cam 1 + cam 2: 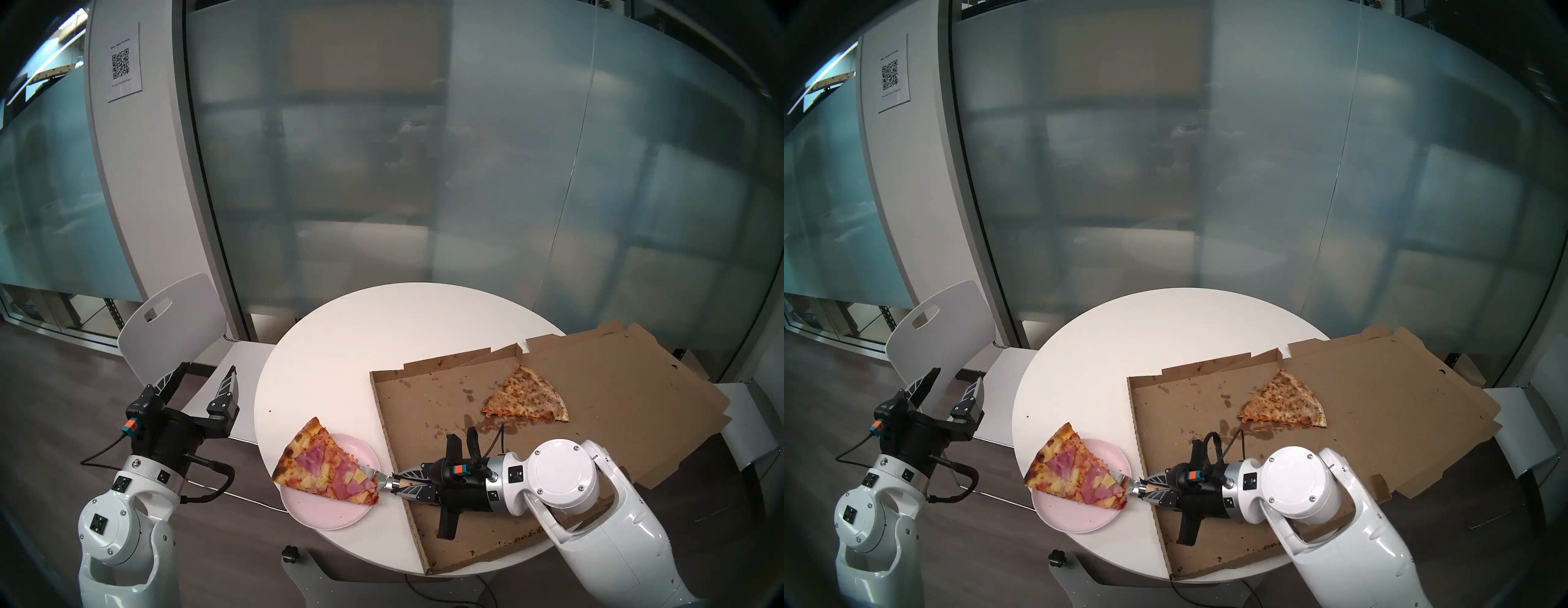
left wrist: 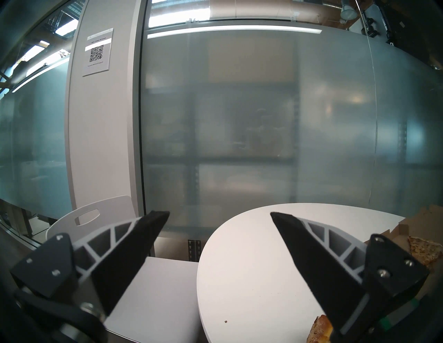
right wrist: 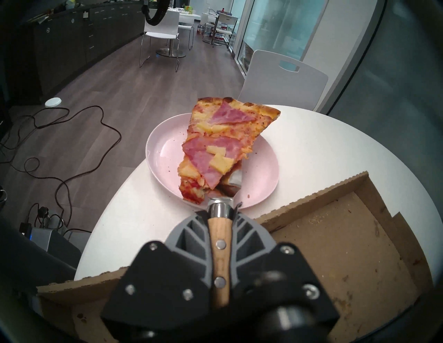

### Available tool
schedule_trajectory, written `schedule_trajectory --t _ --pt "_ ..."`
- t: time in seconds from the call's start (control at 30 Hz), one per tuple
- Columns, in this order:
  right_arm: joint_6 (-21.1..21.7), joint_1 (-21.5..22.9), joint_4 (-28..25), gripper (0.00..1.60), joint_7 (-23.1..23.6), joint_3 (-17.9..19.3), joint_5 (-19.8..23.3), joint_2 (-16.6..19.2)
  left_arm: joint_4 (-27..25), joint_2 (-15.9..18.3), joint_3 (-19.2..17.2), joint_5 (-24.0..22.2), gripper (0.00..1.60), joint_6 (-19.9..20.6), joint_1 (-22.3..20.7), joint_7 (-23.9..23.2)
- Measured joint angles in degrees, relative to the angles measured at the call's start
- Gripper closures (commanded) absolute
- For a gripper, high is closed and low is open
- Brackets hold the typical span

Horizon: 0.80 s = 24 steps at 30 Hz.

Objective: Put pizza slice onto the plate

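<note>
Apparently two slices (image 1: 329, 465), one plate (image 1: 322, 513).

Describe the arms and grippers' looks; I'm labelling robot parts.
Both arms have glossy white rounded shells with small black square markings. The left gripper and right gripper have black bodies, black fingers with grey ribbed backs, an orange-and-teal connector and black cables.

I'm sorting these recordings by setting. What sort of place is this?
Most likely an office break room or kitchenette: frosted glass partition walls, a round white table with white chairs, a run of dark cabinets, and an open pizza box.
</note>
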Motion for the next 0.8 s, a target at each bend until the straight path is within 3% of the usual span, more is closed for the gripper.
schedule_trajectory --t 0.8 --pt "-3.8 -0.9 -0.2 1.60 -5.1 -0.6 -5.0 -0.8 -0.3 -0.4 0.0 0.6 0.00 0.0 0.0 -0.4"
